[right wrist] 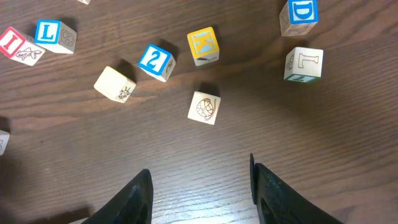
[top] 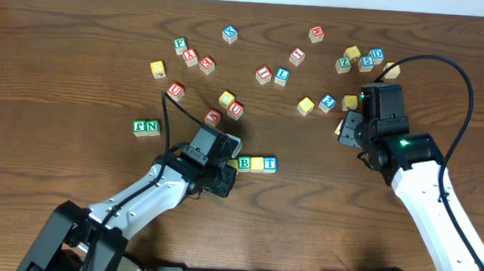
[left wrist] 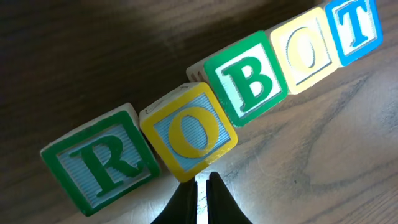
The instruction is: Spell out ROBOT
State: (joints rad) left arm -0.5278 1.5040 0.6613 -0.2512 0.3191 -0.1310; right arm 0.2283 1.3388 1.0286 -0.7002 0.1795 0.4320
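Observation:
The ROBOT cubes lie in a row in the left wrist view: green R, yellow O, green B, a second yellow O and blue T. The first O is turned slightly and sits a little out of line. My left gripper is shut and empty, its tips at that O's near corner. Overhead, the left gripper hides R and the first O, while B, O and T show. My right gripper hangs open over bare wood at the right.
Several loose letter cubes are scattered across the far half of the table, among them a green N cube. Ahead of the right gripper lie a ball-picture cube, a blue 2 cube and a yellow K cube.

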